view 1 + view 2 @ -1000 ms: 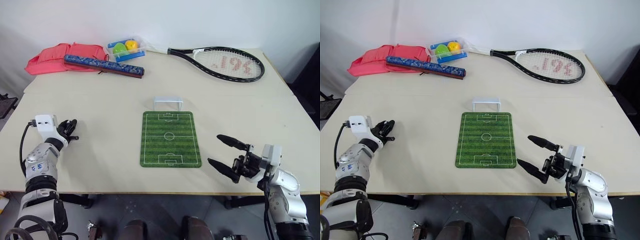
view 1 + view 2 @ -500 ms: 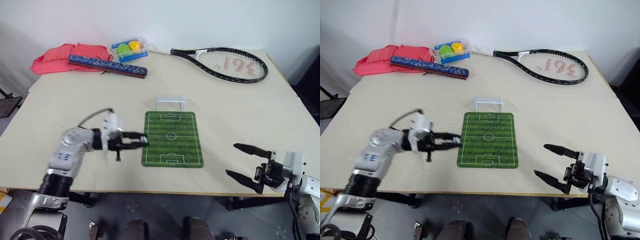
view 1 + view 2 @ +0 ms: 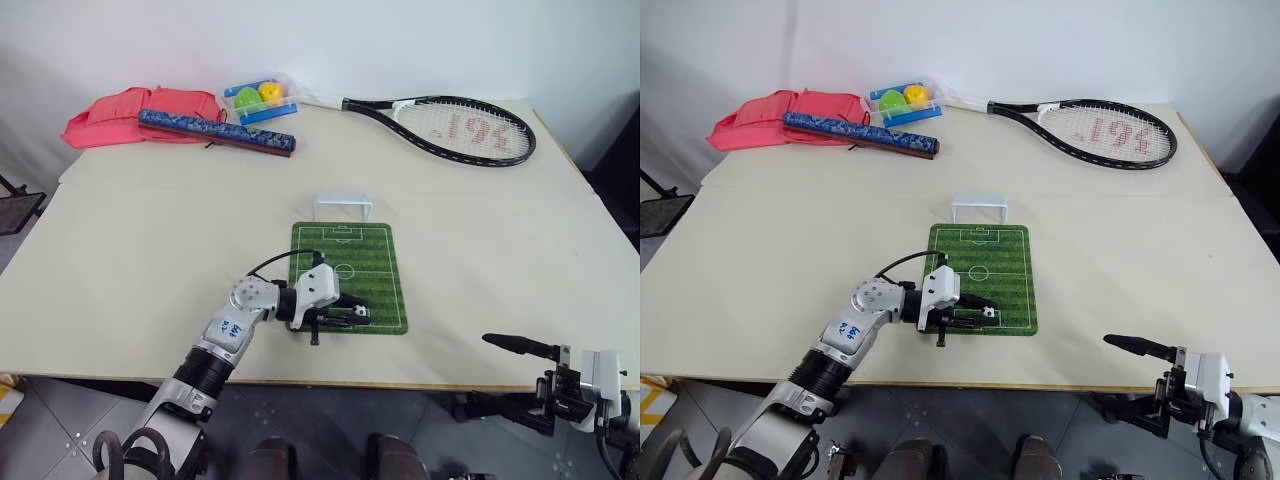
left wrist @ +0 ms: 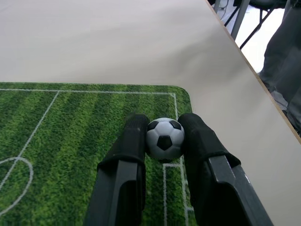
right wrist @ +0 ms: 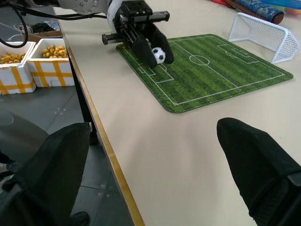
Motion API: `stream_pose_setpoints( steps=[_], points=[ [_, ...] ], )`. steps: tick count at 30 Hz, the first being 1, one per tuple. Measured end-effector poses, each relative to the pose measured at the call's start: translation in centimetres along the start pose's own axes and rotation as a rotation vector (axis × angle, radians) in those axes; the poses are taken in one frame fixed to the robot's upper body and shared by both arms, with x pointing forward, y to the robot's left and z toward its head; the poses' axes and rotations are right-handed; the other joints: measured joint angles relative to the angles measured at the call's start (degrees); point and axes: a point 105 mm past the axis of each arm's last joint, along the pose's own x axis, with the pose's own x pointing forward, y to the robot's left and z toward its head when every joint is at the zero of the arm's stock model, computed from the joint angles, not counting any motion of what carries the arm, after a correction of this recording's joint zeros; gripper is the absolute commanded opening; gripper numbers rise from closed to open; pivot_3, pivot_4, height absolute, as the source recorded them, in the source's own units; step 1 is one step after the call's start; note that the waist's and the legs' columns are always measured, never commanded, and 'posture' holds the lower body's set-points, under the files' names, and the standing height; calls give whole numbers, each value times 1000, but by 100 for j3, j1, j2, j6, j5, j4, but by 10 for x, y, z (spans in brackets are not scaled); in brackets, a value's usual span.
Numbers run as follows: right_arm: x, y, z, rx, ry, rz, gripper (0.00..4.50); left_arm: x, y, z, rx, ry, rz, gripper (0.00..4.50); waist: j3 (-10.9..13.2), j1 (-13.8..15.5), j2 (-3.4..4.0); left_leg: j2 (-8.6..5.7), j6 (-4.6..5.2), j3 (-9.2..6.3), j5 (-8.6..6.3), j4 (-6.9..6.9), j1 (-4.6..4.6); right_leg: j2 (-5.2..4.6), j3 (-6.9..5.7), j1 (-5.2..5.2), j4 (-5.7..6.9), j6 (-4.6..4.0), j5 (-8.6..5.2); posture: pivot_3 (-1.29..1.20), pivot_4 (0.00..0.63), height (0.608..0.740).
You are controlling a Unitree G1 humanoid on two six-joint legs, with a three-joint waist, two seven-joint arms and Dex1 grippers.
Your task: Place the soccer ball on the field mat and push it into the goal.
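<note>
Left end effector [image 4: 164, 141] clamped on the soccer ball [image 4: 164, 139], hovering low over the field mat [image 3: 375, 275] near its 6 o'clock edge, toward the right corner. At the mat's 12 o'clock, just beyond its far edge: the goal [image 3: 341, 206]. At 4 o'clock, well apart, off the table [image 3: 150, 230] front: right end effector [image 3: 520, 375], fingers spread wide, empty. Far 12 to 1 o'clock: tennis racket [image 3: 460, 125].
</note>
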Motion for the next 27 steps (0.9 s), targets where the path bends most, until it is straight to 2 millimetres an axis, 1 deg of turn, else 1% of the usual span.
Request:
stream_pose_setpoints(
  steps=[8,12,20,22,26,27],
  points=[
    [7,-5,4,-24,-24,-1,4500,-3,2,-3,6,25,18,867,0,6,0,-1,0,-3,0,0,0,-1,-1,0,2,-1,1,0,150,740],
    [9,-7,5,-27,-29,-5,4500,-8,-1,-12,-4,50,28,867,0,4,0,-1,0,-3,0,0,0,-1,-1,0,2,0,1,0,150,740],
    [13,-9,7,-33,-31,-17,4500,-7,-2,-10,4,51,29,867,-1,12,1,-2,0,-3,0,1,0,-2,-1,1,5,0,1,0,150,740],
    [14,-9,8,-38,-32,-18,4500,-6,-3,-10,-1,47,26,1612,-1,12,1,-2,0,-3,0,1,0,-2,-1,0,5,0,1,0,150,740],
    [15,-9,10,-33,-32,-20,4500,-4,-3,-10,-7,43,26,2784,0,9,1,-2,0,-3,0,1,0,-2,-1,0,5,0,1,0,150,740],
    [16,-9,11,-35,-33,-20,4500,-4,-3,-10,-7,40,27,2784,-1,9,1,-2,0,-3,0,1,0,-2,-1,0,5,0,1,0,150,740]
  ],
)
